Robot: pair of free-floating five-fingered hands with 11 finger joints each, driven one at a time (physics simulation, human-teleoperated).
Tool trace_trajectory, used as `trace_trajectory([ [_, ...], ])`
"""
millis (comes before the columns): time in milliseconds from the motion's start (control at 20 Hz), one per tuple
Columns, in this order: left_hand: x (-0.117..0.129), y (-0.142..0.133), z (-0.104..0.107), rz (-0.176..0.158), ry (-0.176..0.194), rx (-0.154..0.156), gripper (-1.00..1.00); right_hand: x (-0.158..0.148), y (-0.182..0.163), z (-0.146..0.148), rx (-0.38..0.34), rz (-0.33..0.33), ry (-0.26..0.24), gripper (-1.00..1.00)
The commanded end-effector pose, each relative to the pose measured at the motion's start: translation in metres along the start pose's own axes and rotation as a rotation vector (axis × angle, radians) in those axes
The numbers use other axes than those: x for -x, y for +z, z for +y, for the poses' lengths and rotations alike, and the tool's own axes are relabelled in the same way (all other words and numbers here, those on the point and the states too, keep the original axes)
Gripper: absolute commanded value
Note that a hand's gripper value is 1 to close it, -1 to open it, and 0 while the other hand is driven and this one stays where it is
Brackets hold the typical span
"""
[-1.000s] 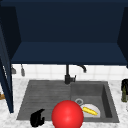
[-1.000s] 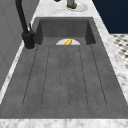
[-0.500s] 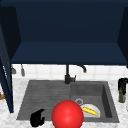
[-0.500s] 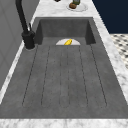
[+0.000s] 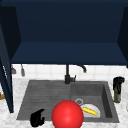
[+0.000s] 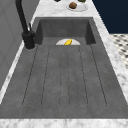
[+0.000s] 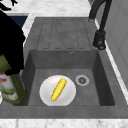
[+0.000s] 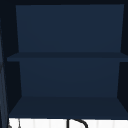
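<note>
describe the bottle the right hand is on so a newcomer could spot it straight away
Start at the dark grey sink and go to the marbled counter on its right side. There an olive-green bottle stands upright, with the black right hand curled over its top. No other thing on that side of the basin is tall and slim; the nearby yellow corn cob lies flat on a white plate inside the basin.

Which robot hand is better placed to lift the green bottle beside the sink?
Right: the right robot hand grips the green bottle at its top; the left robot hand hangs far across the sink.
</note>
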Motion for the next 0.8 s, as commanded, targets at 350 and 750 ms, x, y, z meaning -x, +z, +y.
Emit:
trace_trajectory([
  [350, 0.000, 0.000, 0.000, 0.000, 0.000, 0.000, 0.00, -0.054, 0.058, 0.005, -0.002, -0.019, -0.019, 1.00],
  [750, 0.000, 0.000, 0.000, 0.000, 0.000, 0.000, 0.00, -0.095, 0.103, 0.013, -0.002, -0.023, -0.023, 1.00],
])
